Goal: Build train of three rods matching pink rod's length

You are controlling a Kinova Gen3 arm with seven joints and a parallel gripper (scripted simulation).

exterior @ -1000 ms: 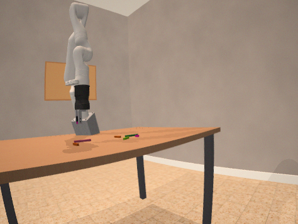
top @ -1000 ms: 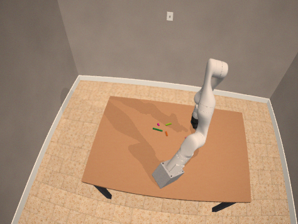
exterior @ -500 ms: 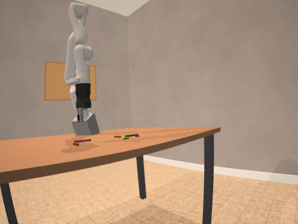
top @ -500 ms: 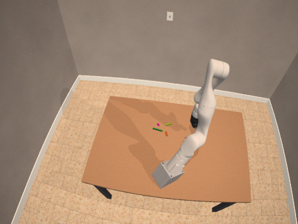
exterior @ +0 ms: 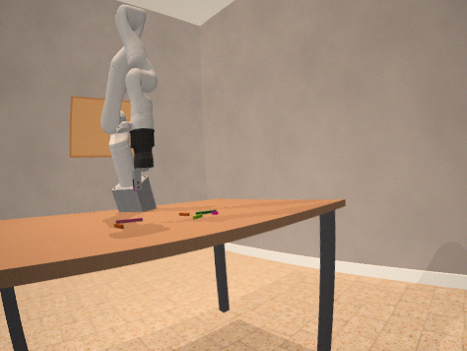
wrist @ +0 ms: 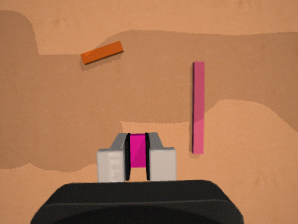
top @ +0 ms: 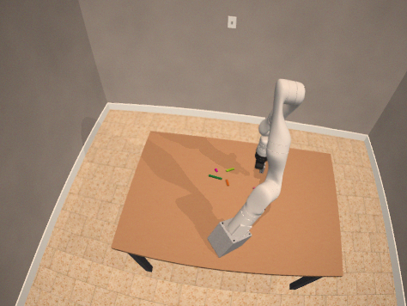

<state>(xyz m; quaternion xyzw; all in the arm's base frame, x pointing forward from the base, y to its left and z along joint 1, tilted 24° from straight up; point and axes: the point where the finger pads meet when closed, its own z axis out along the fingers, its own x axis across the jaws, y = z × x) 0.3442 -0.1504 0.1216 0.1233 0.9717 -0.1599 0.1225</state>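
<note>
the gripper (wrist: 137,150) is gripping a magenta rod (wrist: 137,149) above the surface (wrist: 60,125); the orange rod (wrist: 102,52) is lying ahead-left, its long axis running nearly crosswise.

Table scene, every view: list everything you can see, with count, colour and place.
Table: one, brown, on tiled floor.
Pink rod: one, flat, to the right of the gripper.
Orange rods: two, one near the pink rod, one in the mid-table cluster.
Green rod: one, cluster.
Lime rod: one, cluster.
Magenta rods: two, one in the cluster, one held.
Wall plate: one, white.
Wall board: one, orange.
Arm: one, white, grey base.
Gripper: one, raised, gripping the magenta rod.
</note>
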